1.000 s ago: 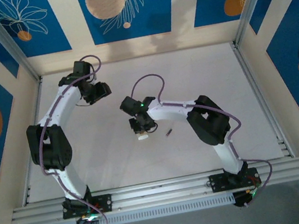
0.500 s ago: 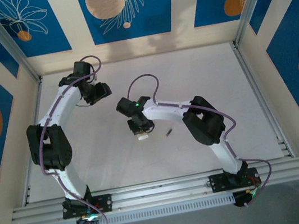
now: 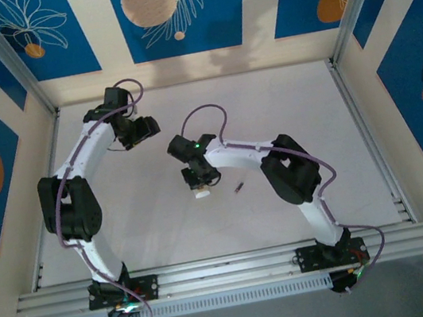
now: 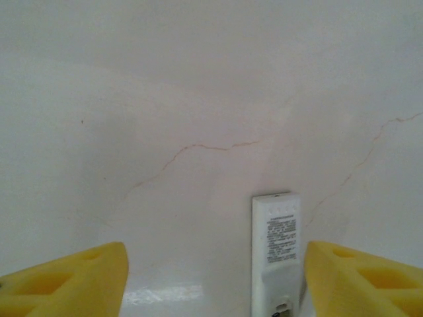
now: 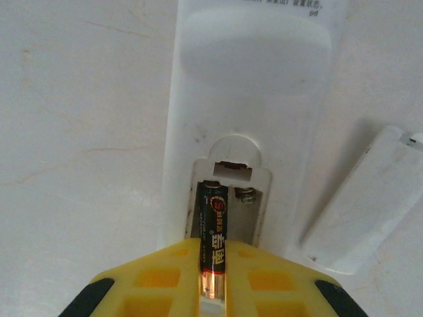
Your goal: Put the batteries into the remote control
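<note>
Remote control (image 5: 251,99): slim white bar lying back-up near the middle of the white surface (image 3: 292,105). Its rear face has a smooth raised hump, with small printed text at the far end. Battery compartment (image 5: 231,201): uncovered, with two slots side by side. The right slot is bare, with a coil spring (image 5: 246,195) at its far end. The front of a battery (image 5: 213,231) lies over the left slot; whether it is seated cannot be told. Battery: dark cylinder with an orange-red label and a coppery rear end. Second battery (image 3: 239,187): small dark cylinder flat on the surface, near the remote control and apart from both arms. Compartment cover (image 5: 360,198): loose white lid lying at an angle just beside the remote control. Right arm: elbow bent, forearm reaching toward the centre. Right end effector (image 5: 213,254): above the compartment, yellow fingers narrowed onto the battery. Left arm: stretched toward the far left of the surface. Left end effector (image 4: 215,257): fingers spread wide, with the printed end of the remote control low between them, nearer the right finger.
</note>
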Available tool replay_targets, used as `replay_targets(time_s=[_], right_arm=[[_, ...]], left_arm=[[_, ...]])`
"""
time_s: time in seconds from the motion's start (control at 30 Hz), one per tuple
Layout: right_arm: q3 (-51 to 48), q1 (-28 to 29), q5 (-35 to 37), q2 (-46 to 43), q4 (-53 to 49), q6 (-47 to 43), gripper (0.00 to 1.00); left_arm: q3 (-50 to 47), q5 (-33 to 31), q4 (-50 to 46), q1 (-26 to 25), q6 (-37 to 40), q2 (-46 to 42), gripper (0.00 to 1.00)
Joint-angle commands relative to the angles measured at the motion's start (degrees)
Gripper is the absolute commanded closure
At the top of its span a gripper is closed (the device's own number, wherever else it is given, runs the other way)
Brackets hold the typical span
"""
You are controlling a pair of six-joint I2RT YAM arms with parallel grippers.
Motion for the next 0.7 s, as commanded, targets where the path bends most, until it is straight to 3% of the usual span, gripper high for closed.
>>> replay_targets(time_s=[0.0,0.23,0.4,0.67], right_arm=[[-1.3,-1.3,-4.8,-5.6,2.4,0.4,0.84],[-3.4,-3.6,-10.5,-8.9,1.8,3.8,0.84],[-1.3,-6.0,-20.0,-6.4,-2.8,5.2,0.84],[0.4,-6.2,-18.9,-3.1,-6.4,4.1,0.84]], left_arm=[[-0.9,0.9,0.3,0.7,0.1,-2.3,0.26],[-1.1,1.0,0.5,0.7,0.4,-2.4,0.24],[-1.1,1.2,0.6,0.7,0.4,-2.5,0.24],[-1.2,1.4,0.7,0.7,0.3,-2.5,0.23]])
